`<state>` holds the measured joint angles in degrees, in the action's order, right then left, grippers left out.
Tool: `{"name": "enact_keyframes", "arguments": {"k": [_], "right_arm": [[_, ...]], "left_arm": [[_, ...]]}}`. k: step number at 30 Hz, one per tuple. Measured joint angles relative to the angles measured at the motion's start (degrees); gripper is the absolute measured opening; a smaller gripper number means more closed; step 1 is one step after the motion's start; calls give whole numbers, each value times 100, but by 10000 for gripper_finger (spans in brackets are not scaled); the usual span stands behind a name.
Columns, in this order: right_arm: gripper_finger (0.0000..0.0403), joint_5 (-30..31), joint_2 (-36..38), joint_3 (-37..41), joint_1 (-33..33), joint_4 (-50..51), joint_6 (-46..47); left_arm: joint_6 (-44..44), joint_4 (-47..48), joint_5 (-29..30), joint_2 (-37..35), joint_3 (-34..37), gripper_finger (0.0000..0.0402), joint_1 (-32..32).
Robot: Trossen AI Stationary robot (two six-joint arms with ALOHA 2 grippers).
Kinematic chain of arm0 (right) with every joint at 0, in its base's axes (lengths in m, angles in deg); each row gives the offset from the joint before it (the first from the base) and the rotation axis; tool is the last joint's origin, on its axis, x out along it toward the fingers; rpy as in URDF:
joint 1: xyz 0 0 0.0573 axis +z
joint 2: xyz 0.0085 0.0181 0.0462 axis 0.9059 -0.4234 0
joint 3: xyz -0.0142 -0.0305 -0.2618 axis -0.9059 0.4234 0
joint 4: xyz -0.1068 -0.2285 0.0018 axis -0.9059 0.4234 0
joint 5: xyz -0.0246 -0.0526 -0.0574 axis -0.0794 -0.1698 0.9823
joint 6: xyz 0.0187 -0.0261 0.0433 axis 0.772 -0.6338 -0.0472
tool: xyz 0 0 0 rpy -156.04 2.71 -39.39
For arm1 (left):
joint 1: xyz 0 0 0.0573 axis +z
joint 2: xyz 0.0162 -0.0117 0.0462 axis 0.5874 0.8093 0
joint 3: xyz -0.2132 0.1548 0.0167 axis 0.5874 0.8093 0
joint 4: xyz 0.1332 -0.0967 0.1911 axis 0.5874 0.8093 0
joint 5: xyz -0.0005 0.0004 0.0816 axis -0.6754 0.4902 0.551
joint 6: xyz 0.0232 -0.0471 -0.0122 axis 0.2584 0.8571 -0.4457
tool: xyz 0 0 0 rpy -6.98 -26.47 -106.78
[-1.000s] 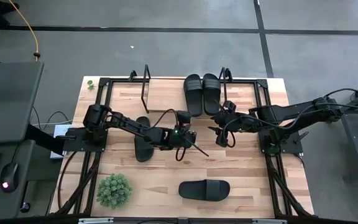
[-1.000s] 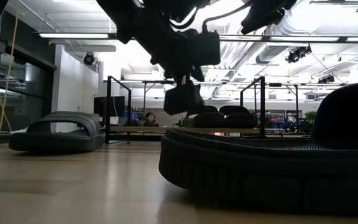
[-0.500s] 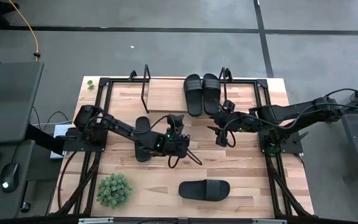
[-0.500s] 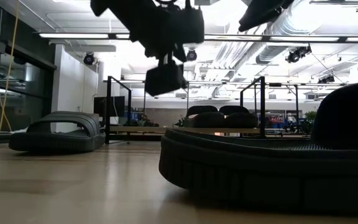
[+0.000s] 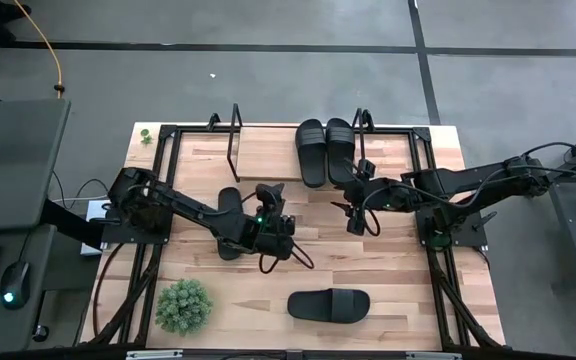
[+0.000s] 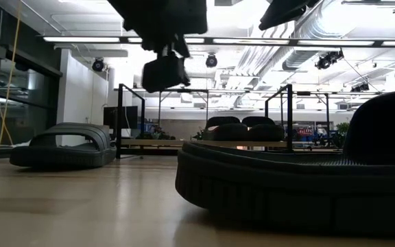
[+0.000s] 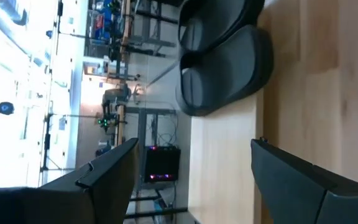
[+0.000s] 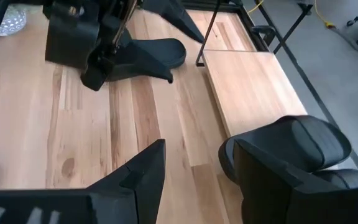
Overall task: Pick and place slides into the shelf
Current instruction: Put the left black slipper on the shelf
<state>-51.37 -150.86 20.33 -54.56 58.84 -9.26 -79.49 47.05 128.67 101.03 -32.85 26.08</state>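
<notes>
Slides (image 5: 325,150) fill shelf's (image 5: 268,153) right end.

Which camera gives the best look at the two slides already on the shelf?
The high view: both slides show whole, side by side on the shelf. The low view shows them far off, edge-on; both wrist views show them only in part.

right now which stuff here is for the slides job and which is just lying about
For the job:
- two slides on the shelf
- slide by the left gripper
- slide at the near edge
- shelf

Lying about:
- potted plant
- small green thing
</notes>
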Motion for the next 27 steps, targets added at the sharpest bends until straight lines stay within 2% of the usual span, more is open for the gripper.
{"name": "enact_keyframes", "arguments": {"k": [12, 22, 27], "right_arm": [[179, 38, 0, -1, -1, -203, -248], [179, 35, -2, -1, -119, -242, -279], [179, -40, -2, -1, -153, -232, 17]], "left_arm": [[922, 944, 93, -409, 6, 289, -374], [1253, 1130, 349, -746, -15, 289, -1115], [1541, 1372, 335, -898, -11, 289, -1556]]}}
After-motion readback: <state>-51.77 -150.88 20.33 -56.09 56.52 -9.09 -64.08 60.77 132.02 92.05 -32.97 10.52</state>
